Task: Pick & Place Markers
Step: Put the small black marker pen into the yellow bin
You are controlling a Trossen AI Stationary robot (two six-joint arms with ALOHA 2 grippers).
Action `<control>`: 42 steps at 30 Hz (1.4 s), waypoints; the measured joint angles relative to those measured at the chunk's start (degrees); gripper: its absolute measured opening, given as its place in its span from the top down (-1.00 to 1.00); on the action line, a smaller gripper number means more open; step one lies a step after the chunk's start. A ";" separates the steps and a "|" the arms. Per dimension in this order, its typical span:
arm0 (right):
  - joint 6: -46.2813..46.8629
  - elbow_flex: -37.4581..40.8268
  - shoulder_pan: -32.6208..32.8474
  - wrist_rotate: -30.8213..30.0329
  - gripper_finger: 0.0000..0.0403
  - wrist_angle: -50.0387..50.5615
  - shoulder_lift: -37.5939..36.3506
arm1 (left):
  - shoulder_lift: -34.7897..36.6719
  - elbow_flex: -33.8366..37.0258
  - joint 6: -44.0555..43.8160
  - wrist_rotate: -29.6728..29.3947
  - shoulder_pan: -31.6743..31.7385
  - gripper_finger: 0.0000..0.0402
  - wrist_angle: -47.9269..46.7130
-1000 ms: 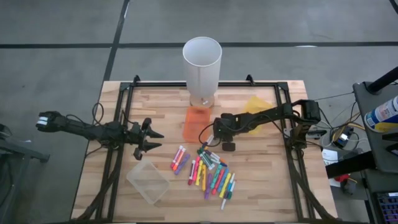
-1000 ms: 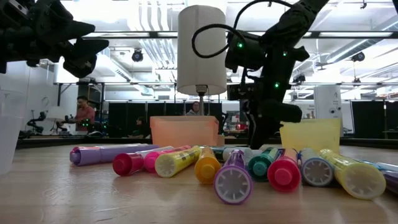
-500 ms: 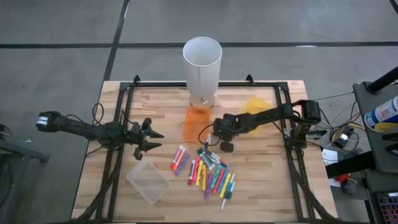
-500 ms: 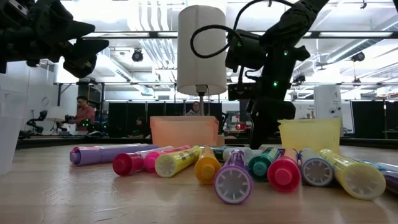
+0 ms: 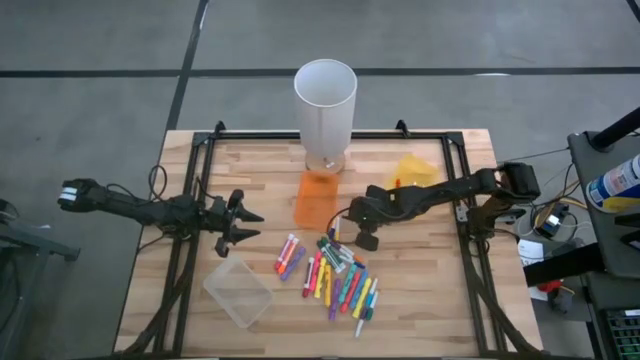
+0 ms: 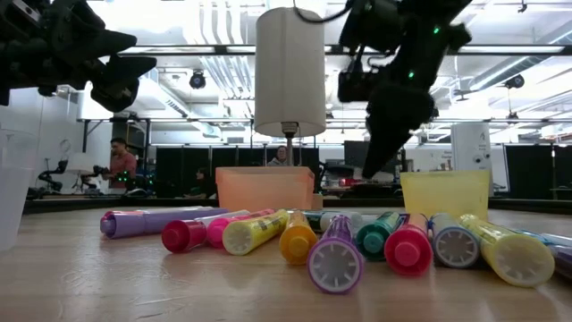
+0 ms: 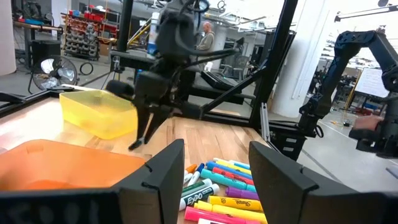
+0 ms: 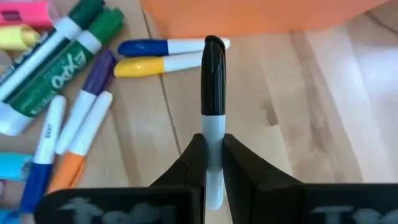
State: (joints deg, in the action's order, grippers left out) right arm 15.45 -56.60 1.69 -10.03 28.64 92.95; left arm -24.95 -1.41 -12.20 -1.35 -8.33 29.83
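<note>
Wooden slats make up the surface, framed in black rails, with a workshop beyond where a person sits far off. Three bins rest on it: an orange bin at the middle, a yellow bin toward the right, and a clear bin near the front left. One white cylinder stands at the back, just behind the orange bin. Some two dozen markers lie in a loose pile in front of the orange bin; an exact count cannot be made.

One more, a black-capped marker, is clamped between the fingers of the right gripper, raised above the surface just beside the orange bin and over the pile's far edge. At the left edge, the left gripper hangs with its fingers spread apart, holding nothing.
</note>
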 joint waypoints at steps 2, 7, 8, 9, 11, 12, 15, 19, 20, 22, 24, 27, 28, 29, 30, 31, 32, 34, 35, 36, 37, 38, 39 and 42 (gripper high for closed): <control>1.00 0.00 0.97 -0.93 0.88 0.14 -1.31 | 0.00 0.00 0.01 0.01 -0.01 0.13 0.01; 4.60 -0.02 2.91 -3.13 0.88 1.20 -4.21 | 0.00 -0.02 0.01 0.01 0.01 0.13 -0.07; 5.34 -0.02 3.19 -3.82 0.88 1.84 -4.61 | 0.00 -0.02 0.00 0.01 0.00 0.13 -0.08; 6.12 -0.01 3.40 -4.64 0.88 2.30 -5.07 | 0.00 0.00 -0.01 0.00 0.00 0.13 -0.10; 7.95 -0.02 3.73 -5.73 0.88 3.55 -6.07 | 0.00 -0.01 0.01 0.00 0.01 0.13 -0.12; 9.04 -0.04 3.96 -6.18 0.88 4.20 -6.53 | 0.00 -0.01 0.00 0.01 0.00 0.13 -0.12; 11.72 -0.04 4.53 -6.86 0.88 6.16 -7.31 | 0.00 -0.02 0.01 0.01 -0.01 0.13 -0.23; 13.94 -0.04 5.34 -8.14 0.88 7.73 -8.09 | 0.00 -0.01 -0.01 0.01 -0.01 0.13 -0.40; 13.98 -0.04 5.44 -8.14 0.89 8.14 -8.09 | 0.00 -0.02 0.00 -0.01 -0.01 0.13 -0.42; 14.22 -0.04 5.58 -8.18 0.89 8.66 -8.09 | 0.00 0.00 0.01 0.01 -0.01 0.13 -0.45; 14.29 -0.04 5.58 -8.17 0.89 8.76 -8.09 | 0.00 0.00 0.01 0.01 -0.01 0.13 -0.51; 14.42 -0.04 5.58 -8.20 0.89 9.21 -8.10 | 0.00 -0.01 0.00 0.01 -0.01 0.13 -0.90; 14.44 -0.04 5.58 -8.31 0.89 9.77 -8.16 | 0.00 -0.01 0.01 0.01 0.01 0.13 -0.88; 14.59 -0.04 5.58 -8.84 0.89 10.53 -8.20 | 0.00 -0.02 0.00 0.01 0.00 0.13 -0.90; 14.72 -0.04 5.60 -9.84 0.89 11.19 -8.24 | 0.00 0.00 -0.01 0.01 0.01 0.13 -0.88; 15.22 -0.04 5.59 -10.98 0.89 11.97 -8.38 | 0.00 0.00 0.01 -0.01 0.01 0.13 -0.90; 16.00 -0.04 5.58 -12.21 0.89 12.92 -8.49 | 0.00 -0.01 0.01 0.00 0.00 0.13 -0.93; 17.57 -0.04 5.56 -14.26 0.89 14.62 -8.89 | 0.00 -0.02 0.01 0.01 0.01 0.13 -0.91; 18.03 -0.02 5.55 -14.76 0.89 15.66 -9.21 | 0.00 -0.02 0.00 -0.01 -0.01 0.13 -0.93; 18.72 -0.02 5.55 -15.60 0.89 16.53 -9.51 | 0.00 0.00 0.01 0.00 0.01 0.13 -0.96; 19.54 -0.02 5.55 -16.49 0.89 17.30 -10.04 | 0.00 -0.01 0.01 0.01 0.01 0.13 -1.03; 20.55 -0.02 5.55 -17.60 0.89 18.45 -10.52 | 0.00 -0.01 0.01 0.00 0.00 0.13 -1.22; 21.36 -0.02 5.55 -18.72 0.89 19.67 -11.03 | 0.00 -0.02 -0.01 -0.01 -0.01 0.13 -1.32; 24.75 -0.02 5.53 -21.48 0.89 22.93 -13.01 | 0.00 -0.02 0.01 -0.01 -0.01 0.13 -1.34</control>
State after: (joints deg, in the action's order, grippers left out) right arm 40.20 -56.62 7.22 -31.51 51.56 79.93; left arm -24.95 -1.43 -12.19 -1.37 -8.34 28.49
